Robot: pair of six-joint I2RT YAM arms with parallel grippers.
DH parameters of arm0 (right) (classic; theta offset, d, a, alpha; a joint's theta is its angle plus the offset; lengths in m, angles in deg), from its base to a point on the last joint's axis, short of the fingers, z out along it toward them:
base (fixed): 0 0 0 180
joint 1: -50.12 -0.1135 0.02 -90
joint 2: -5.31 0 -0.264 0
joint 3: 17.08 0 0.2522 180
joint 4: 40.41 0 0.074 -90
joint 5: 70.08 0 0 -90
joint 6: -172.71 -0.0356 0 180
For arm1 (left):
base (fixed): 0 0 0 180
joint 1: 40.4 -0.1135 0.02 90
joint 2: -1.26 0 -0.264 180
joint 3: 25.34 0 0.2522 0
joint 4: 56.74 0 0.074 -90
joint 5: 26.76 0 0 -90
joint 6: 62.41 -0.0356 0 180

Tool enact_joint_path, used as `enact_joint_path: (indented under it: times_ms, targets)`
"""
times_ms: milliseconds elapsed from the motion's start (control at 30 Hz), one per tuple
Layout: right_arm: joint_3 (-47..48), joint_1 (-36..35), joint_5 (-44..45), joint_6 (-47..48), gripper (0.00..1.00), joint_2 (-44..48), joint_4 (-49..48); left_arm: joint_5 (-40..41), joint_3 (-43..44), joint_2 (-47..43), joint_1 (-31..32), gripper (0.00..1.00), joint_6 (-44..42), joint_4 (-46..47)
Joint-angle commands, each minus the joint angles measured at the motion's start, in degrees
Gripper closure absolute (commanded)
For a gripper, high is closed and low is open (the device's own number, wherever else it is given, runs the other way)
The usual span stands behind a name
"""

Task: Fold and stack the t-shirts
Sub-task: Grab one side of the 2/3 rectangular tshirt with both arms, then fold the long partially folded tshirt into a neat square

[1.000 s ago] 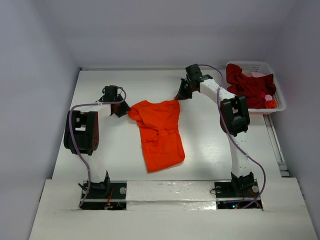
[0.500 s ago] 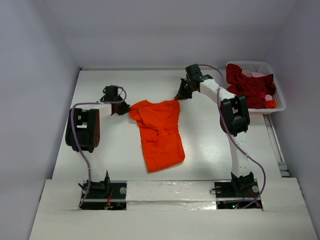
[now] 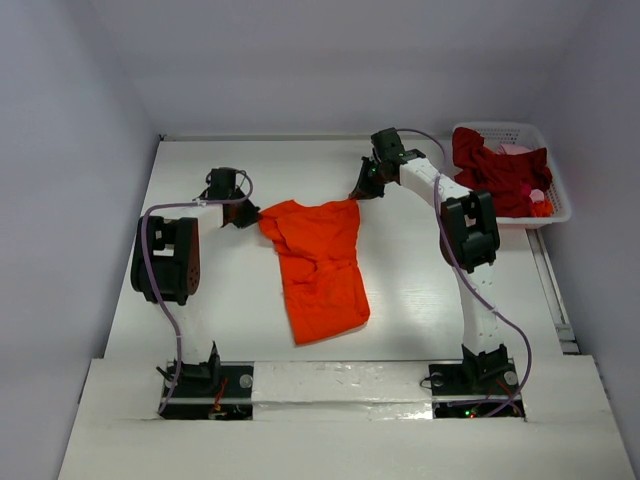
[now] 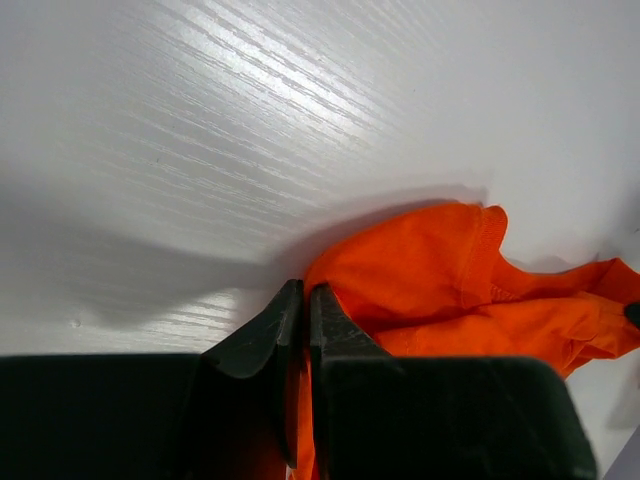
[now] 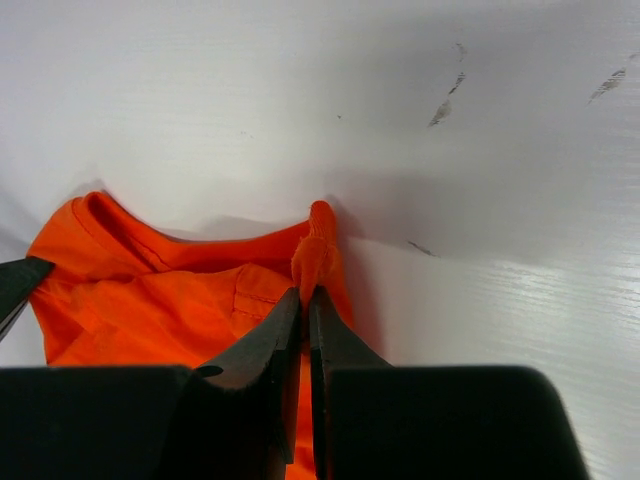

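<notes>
On table, orange t-shirt lengthwise near-far

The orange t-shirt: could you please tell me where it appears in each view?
Top external: the orange t-shirt lies mid-table, stretched between the left gripper and the right gripper.
Left wrist: lower right, from the gripper's tip to the right edge.
Right wrist: lower left, with one corner pinched at centre.
Shared landmark: the white table under the shirt.

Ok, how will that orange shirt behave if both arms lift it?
Probably floppy: the orange t-shirt lies wrinkled and bunches where the right gripper pinches it. Held also by the left gripper, it would likely sag between them. Thin cloth, so seemingly light.
</notes>
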Motion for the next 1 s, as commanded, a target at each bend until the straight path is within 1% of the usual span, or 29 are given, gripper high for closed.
enact_joint_path:
  times_ms: [0, 200, 333, 767, 967]
  targets:
    - [0.7, -0.3, 1.5, 1.3, 1.0, 1.5, -0.4, 0.1, 2.4, -1.3, -0.2, 1.0, -0.8, -0.7]
    - [-1.8, -0.3, 1.2, 1.9, 1.0, 4.9, -0.9, -0.3, 2.5, -3.2, -0.2, 1.0, -0.9, -0.7]
    - [-2.0, -0.3, 1.8, 3.5, 1.0, 6.9, -0.9, 0.2, 3.4, -4.1, -0.2, 1.0, -2.0, -3.0]
    - [6.8, -0.3, 2.0, 2.9, 1.0, 2.9, 2.6, -0.1, 9.8, -0.4, -0.2, 1.0, -2.8, -5.2]
    - [7.3, 1.0, 1.8, 2.6, 1.0, 2.4, 2.4, -0.5, 13.7, 2.9, -0.2, 1.0, -3.0, -6.0]
